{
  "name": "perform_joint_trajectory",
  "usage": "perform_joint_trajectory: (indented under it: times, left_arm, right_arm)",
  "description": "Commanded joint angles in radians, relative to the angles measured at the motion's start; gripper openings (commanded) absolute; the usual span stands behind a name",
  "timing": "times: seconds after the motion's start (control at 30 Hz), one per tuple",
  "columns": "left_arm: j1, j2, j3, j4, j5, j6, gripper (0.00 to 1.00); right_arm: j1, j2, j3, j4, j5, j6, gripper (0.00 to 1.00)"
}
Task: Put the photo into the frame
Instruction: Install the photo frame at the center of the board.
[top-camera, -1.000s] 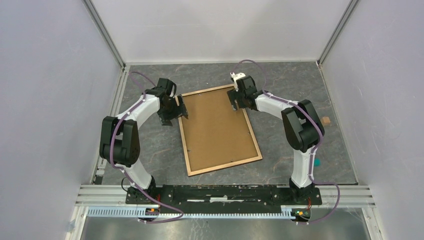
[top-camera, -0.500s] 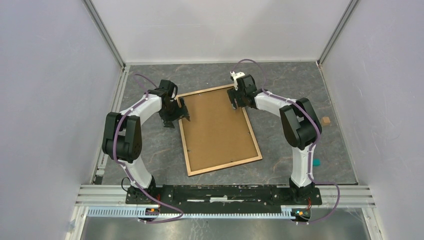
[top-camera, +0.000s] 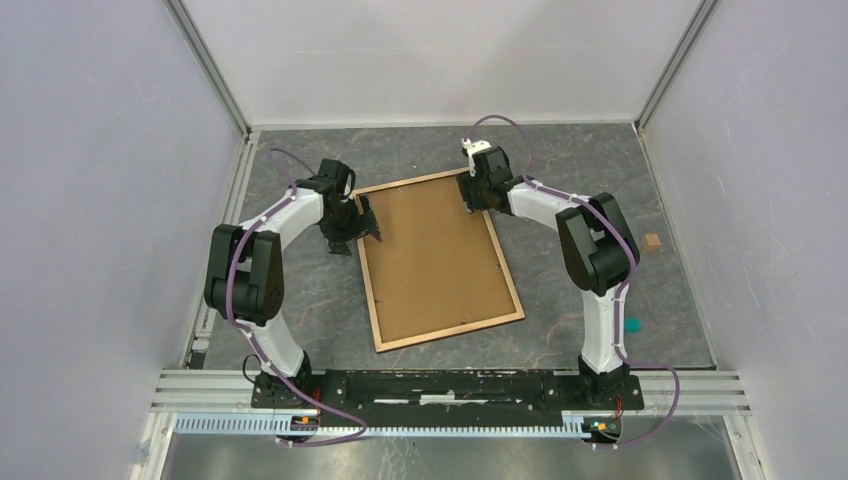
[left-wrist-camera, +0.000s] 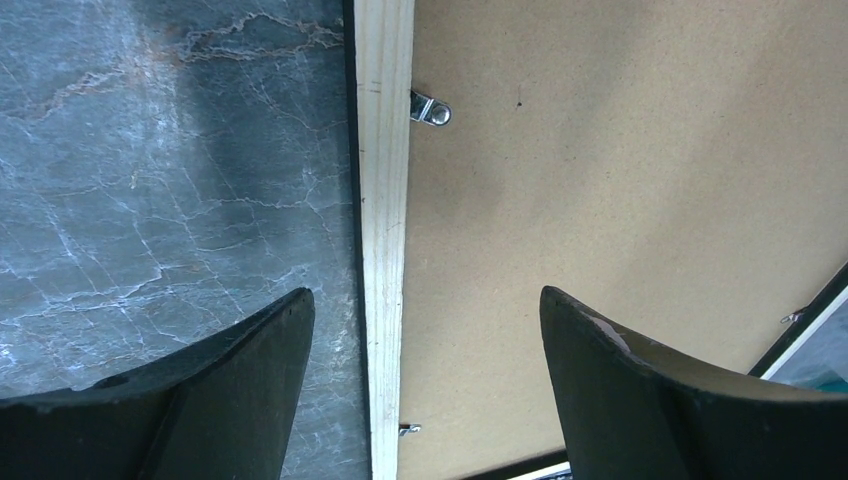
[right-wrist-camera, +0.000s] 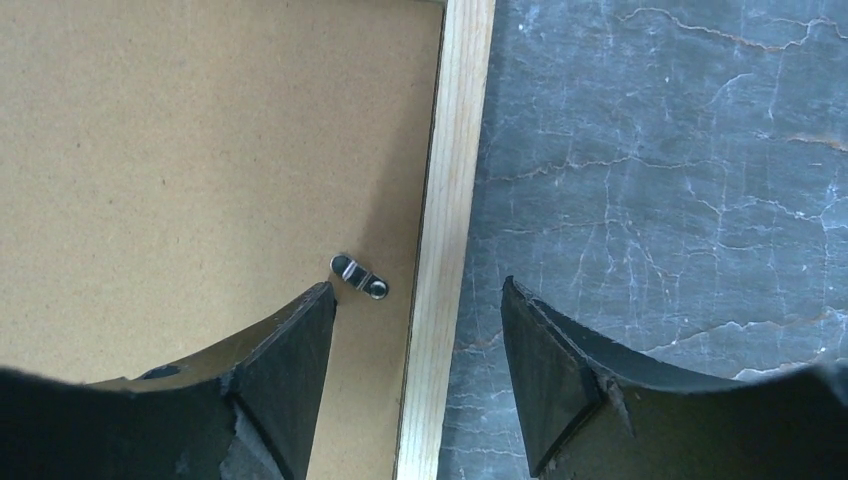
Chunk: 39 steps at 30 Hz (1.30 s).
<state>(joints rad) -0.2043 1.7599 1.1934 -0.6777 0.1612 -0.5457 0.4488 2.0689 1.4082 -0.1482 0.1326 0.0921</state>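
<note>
Frame lying back-up and slightly skewed on the grey table, brown backing board inside it, left gripper jaws wide apart astride the left rail, right gripper jaws apart astride the right rail, small metal clips clear only in the wrist views.

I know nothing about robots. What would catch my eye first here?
A large tan wooden frame lies back-up on the grey table, filled by a brown backing board. White-and-black arms reach in from both sides. The left end effector and the right end effector each stand open astride one long rail near the far end.
</note>
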Motion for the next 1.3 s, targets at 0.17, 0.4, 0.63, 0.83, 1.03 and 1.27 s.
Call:
perform_joint_trajectory:
  times: [0.17,0.4,0.63,0.83,1.03,1.27]
  left_arm:
    - [0.003,-0.004,0.005,0.02,0.02,-0.009,0.88]
    - [0.001,-0.002,0.005,0.02,0.02,-0.009,0.88]
    - [0.003,-0.001,0.004,0.021,0.014,-0.011,0.88]
    - [0.002,0.002,0.002,0.02,-0.012,-0.011,0.88]
    - [0.003,0.015,0.0,0.019,-0.019,-0.011,0.87]
    - [0.003,0.003,-0.001,0.02,-0.066,0.0,0.79]
  right_arm:
    - [-0.012,0.055,0.055,0.011,0.02,0.017,0.59]
    - [-0.012,0.057,0.04,0.002,0.021,0.038,0.36]
    - [-0.01,0.057,0.047,-0.041,0.022,0.093,0.0]
    - [-0.009,0.003,0.032,-0.055,0.006,0.144,0.0]
    - [-0.014,-0.079,0.0,-0.046,-0.047,0.137,0.35]
    - [-0.031,-0.087,-0.003,-0.061,-0.037,0.07,0.67]
